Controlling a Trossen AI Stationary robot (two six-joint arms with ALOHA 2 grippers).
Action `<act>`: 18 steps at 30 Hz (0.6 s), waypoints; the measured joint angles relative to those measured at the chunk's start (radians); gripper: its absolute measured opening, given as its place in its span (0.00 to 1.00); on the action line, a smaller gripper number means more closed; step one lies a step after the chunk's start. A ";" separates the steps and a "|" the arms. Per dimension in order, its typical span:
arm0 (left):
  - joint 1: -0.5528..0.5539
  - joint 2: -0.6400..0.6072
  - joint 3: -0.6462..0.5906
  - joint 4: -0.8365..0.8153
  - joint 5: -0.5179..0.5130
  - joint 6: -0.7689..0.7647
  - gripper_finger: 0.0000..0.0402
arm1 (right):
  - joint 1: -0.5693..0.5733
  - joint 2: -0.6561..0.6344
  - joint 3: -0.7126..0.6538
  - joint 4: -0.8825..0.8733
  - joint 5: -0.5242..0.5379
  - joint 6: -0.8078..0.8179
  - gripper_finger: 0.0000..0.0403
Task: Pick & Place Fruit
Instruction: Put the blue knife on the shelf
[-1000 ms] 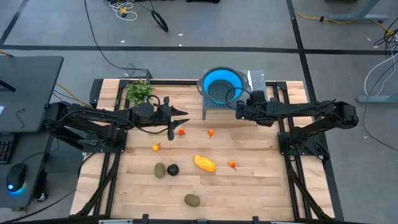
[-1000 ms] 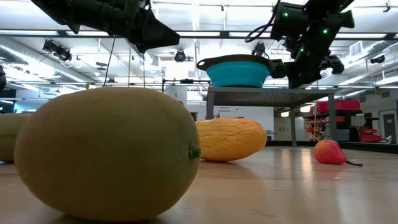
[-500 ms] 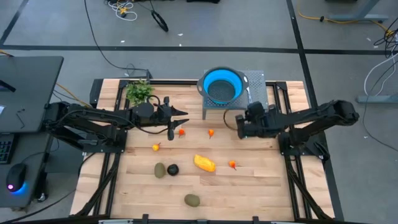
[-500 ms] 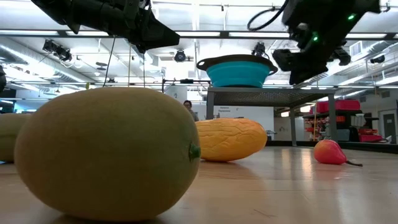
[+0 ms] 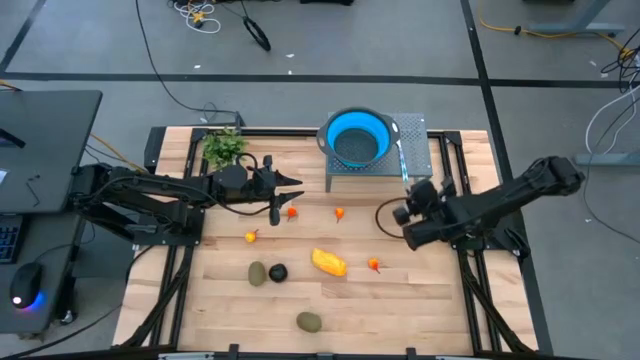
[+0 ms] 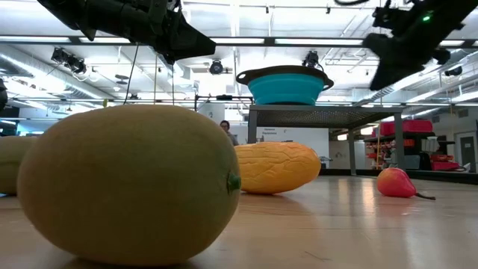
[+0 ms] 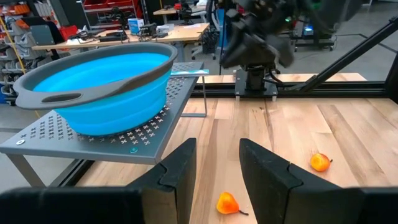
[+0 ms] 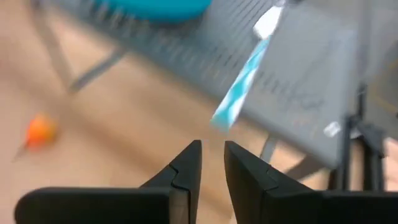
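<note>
wood-plank table [image 5: 430,290], pale slats w/ visible grain. perforated grey metal stand [image 5: 412,150] sits at the far edge, beyond the right claw [image 5: 407,222]; on it a collapsible blue bowl [image 5: 356,137], soft ribbed wall, grey rim + handles, round. thin pale blue-striped strip [image 5: 402,158] lies flat on the stand's mesh, overhanging its edge, just past the r claw. leafy green sprig [image 5: 224,147] behind the left claw [image 5: 297,193].

r claw hangs above the table, clear of everything: dark wedge-shaped fingers [image 8: 184,168] nearly together, narrow gap, nothing in it. l claw also up off the wood, fingers [image 7: 180,168] a bit apart, slim gap, holding nothing.

fruit, all loose on the table: elongated yellow-orange piece [image 5: 329,262], bumpy ridged skin, between the two claws and nearer the front edge. two smooth olive ovals [image 5: 257,273] [image 5: 309,321], further front of l claw; glossy blackish round one [image 5: 278,272] touching/next to the first oval. tiny orange-red bits w/ thin stems: one [image 5: 291,212] just under l claw's tip, one [image 5: 340,212] beside it toward r claw, one [image 5: 250,236] front of l claw, one [image 5: 374,265] near r claw, front side.
</note>
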 joint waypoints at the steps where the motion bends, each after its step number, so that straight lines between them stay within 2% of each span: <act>1: 0.000 0.000 0.000 0.000 0.000 0.000 0.32 | 0.017 -0.003 0.000 0.000 -0.045 -0.019 0.20; 4: 0.000 0.000 0.000 0.001 0.000 0.000 0.32 | 0.069 -0.004 0.000 0.005 -0.134 -0.060 0.20; 7: 0.000 0.000 0.000 0.008 0.000 -0.001 0.32 | 0.117 -0.001 0.000 0.006 -0.148 -0.089 0.20; 12: 0.000 0.000 0.000 0.007 0.000 -0.008 0.32 | 0.158 -0.001 -0.005 -0.003 -0.068 -0.143 0.20; 16: 0.000 0.000 0.000 0.006 0.003 -0.009 0.32 | 0.147 -0.001 -0.049 -0.003 0.021 -0.177 0.20; 18: 0.000 0.000 0.000 0.006 0.009 -0.009 0.32 | 0.128 -0.001 -0.083 0.013 0.024 -0.201 0.20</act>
